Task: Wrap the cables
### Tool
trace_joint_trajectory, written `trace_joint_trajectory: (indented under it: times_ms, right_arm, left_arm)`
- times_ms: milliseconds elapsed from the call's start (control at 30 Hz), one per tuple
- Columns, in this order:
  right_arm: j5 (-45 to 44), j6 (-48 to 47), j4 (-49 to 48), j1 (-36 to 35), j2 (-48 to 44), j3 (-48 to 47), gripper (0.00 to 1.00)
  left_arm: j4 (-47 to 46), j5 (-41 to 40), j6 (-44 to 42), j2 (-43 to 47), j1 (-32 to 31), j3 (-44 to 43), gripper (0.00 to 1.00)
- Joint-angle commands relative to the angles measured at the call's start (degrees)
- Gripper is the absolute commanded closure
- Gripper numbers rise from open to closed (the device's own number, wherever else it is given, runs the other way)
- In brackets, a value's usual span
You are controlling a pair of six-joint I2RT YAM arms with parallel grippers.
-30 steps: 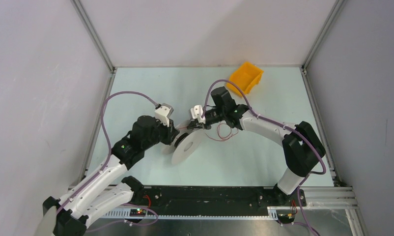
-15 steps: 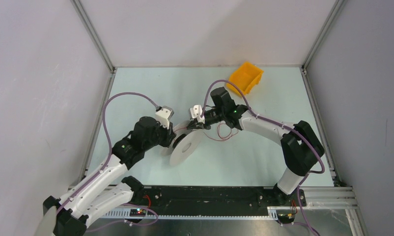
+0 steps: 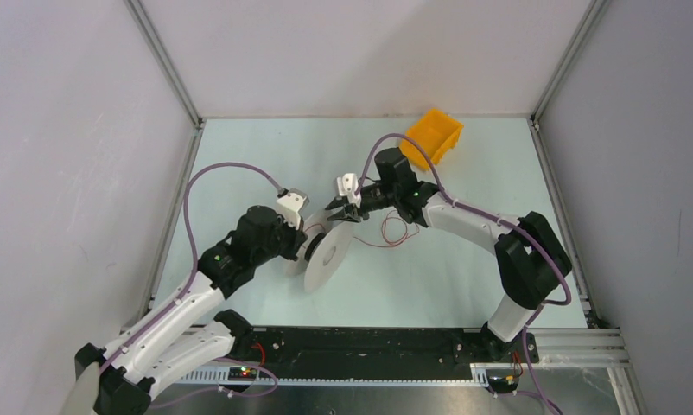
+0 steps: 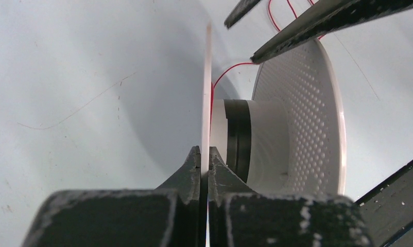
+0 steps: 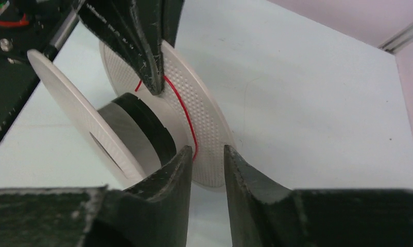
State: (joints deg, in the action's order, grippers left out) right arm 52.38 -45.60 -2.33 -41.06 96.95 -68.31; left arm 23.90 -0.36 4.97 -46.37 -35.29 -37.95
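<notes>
The left gripper (image 4: 204, 163) is clamped tight on the thin rim of one flange of the white spool (image 4: 269, 144). The spool stands on edge near the middle of the table (image 3: 257, 156). The right gripper (image 5: 206, 157) is partly open with a clear gap between its fingers, which grip nothing, close by the spool. A strand of the red cable (image 5: 186, 116) crosses the inner face of a flange and reaches the right fingertips. The rest lies in loose loops on the table just right of the spool. An orange bin (image 3: 434, 136) sits at the far right.
</notes>
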Motion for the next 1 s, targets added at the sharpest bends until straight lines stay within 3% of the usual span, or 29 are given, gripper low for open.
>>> trace_joint_trajectory:
  times_ms: [0,167,400,600,833,967]
  right_arm:
    - [0.2,16.0,-7.3,1.2,-3.3,-0.1,0.64]
    - [-11.3,31.0,-11.1,3.9,-9.3,0.6,0.61]
    - [-18.6,37.1,-19.9,4.8,-20.1,11.6,0.52]
    - [-13.7,37.9,-27.8,6.1,-27.9,23.4,0.48]
    - [-12.1,32.6,-25.6,4.2,-28.6,28.7,0.44]
    - [-10.8,38.1,-39.9,5.3,-27.7,35.6,0.44]
  left_arm:
    - [0.5,-6.0,1.4,2.1,0.3,-2.8,1.00]
    - [1.0,-6.0,3.0,5.0,0.5,-5.0,1.00]
    - [2.0,-2.0,6.6,9.6,0.7,-8.4,1.00]
    - [3.0,1.8,9.2,12.3,1.0,-12.0,1.00]
    - [4.5,2.1,11.8,13.9,1.5,-15.0,1.00]
    - [5.8,-1.7,11.2,14.6,1.5,-17.0,1.00]
